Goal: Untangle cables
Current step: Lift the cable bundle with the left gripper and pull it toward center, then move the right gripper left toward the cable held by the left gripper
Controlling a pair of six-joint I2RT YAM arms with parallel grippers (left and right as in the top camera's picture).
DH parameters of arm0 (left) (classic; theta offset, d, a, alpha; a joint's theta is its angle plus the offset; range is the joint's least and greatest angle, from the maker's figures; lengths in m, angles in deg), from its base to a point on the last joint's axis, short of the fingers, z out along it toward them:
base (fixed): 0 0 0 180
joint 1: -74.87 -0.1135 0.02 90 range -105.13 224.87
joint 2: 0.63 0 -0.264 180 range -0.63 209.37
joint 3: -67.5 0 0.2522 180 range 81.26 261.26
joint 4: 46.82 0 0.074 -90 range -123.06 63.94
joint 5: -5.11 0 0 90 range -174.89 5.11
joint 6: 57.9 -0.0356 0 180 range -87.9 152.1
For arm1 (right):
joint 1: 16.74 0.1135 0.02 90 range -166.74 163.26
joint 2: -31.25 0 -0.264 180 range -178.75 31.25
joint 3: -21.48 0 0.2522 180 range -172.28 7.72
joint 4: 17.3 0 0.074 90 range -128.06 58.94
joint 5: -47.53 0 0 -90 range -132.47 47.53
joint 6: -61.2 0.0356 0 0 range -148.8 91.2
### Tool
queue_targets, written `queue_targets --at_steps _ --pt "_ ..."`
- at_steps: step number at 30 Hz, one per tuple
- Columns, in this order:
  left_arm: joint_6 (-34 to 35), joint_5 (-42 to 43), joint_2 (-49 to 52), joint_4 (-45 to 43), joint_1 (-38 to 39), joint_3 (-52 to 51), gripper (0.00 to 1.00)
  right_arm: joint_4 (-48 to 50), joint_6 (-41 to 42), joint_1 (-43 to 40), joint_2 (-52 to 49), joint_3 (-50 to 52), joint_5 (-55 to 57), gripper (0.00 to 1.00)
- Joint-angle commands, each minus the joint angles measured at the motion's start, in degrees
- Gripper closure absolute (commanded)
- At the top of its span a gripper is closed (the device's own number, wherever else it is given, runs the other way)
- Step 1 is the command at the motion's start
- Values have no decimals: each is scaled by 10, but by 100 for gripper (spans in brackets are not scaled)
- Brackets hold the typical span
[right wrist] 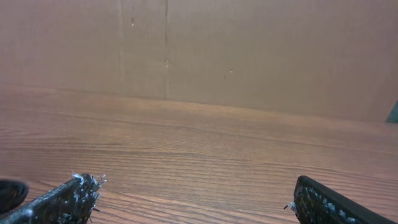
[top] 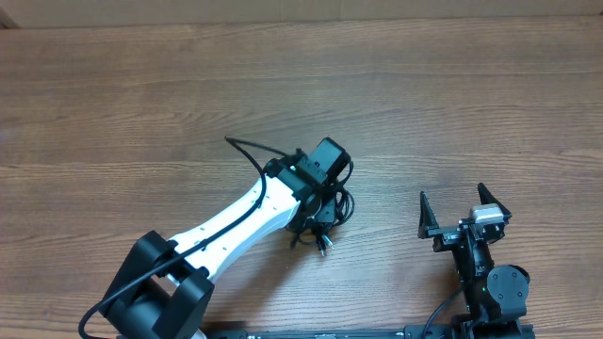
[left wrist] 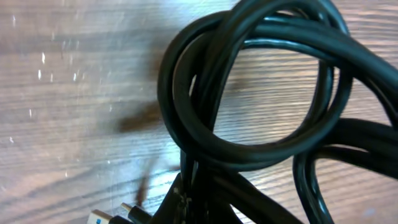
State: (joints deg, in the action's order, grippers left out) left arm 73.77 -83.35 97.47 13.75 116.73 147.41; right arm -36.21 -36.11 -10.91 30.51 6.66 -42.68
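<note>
A: What colour are the cables (left wrist: 261,149)?
B: Glossy black all over; one plug (left wrist: 99,218) at the edge is pale silver.
A: And the table (top: 141,94)?
B: Warm brown wood, streaked with darker grain lines; the wall (right wrist: 249,50) behind it is a plainer, duller brown.
A: The arms?
B: The left arm (top: 245,212) is white, black at its base; the right gripper (top: 452,194) is black with a silver-grey block (top: 487,215); its fingers (right wrist: 68,196) are black, flecked with white.
</note>
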Motion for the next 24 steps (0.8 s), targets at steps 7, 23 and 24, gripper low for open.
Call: queue_targets --at_steps 7,23,24 --pt "182 -8 -6 -21 -7 -11 96 3 -1 2 5 6 -5 0" --pt "442 -42 -2 -24 -7 -12 95 12 140 2 5 2 -127 0" --pt "461 -37 -2 -25 -7 -12 95 11 143 2 5 -4 -132 0"
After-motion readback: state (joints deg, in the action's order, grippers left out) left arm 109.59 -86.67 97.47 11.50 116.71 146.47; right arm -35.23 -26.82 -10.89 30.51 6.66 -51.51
